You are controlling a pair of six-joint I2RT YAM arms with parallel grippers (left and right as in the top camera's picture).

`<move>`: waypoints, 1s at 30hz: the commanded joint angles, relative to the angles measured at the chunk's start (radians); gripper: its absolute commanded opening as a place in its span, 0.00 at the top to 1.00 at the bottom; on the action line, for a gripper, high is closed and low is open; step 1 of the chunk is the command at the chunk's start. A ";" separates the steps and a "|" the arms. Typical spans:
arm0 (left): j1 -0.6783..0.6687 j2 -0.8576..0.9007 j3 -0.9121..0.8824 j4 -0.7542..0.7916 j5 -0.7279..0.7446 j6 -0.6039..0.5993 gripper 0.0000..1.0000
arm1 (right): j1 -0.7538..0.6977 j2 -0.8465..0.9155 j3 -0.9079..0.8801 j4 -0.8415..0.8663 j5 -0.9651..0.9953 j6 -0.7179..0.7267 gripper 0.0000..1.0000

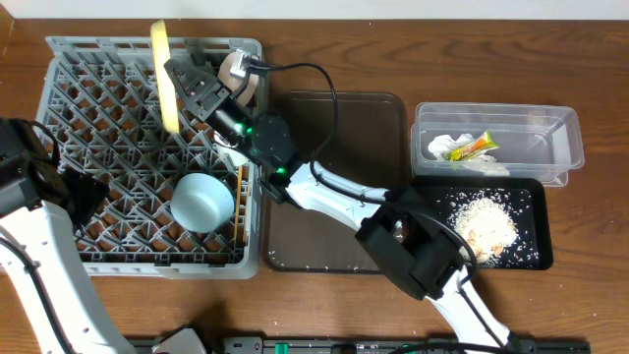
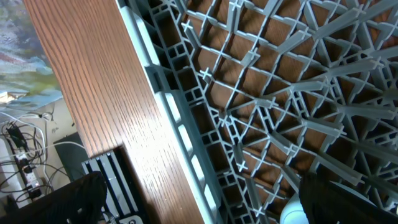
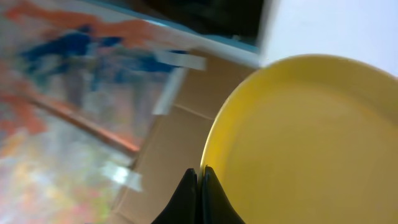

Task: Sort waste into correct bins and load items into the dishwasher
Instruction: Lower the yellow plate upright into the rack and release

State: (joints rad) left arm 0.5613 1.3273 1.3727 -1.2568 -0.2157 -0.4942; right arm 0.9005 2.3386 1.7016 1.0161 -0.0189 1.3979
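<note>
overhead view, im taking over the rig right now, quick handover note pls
Left gripper: open, empty, over the left edge of the dish rack.
Right gripper: shut at the rim of the yellow plate, which it holds in the air above the rack.
Done: blue bowl and one cup in the rack; napkin and wrapper in the clear tub; rice scraps in the black tray.
Left: settle the plate, pull the right arm clear; second cup not visible.

We see yellow plate [image 1: 163, 79] held above grey rack, blue bowl [image 1: 201, 202] in it; napkin [image 1: 444, 145], wrapper [image 1: 474, 147] in clear tub [image 1: 565, 138]; rice [image 1: 482, 221] in blk tray [image 1: 536, 221].
</note>
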 commanded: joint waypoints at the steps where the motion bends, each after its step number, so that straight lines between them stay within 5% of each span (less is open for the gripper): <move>1: 0.004 -0.003 0.006 -0.004 -0.012 -0.002 0.00 | 0.021 0.002 0.006 -0.067 0.008 -0.014 0.99; 25: 0.004 -0.003 0.006 -0.004 -0.012 -0.001 0.00 | -0.008 0.015 0.005 -0.236 0.037 -0.016 0.99; 30: 0.004 -0.003 0.006 -0.004 -0.012 -0.002 0.00 | -0.024 0.015 0.005 -0.288 0.024 -0.028 0.80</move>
State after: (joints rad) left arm 0.5613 1.3273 1.3727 -1.2564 -0.2161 -0.4946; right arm 0.9077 2.3497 1.7008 0.7433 0.0044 1.3956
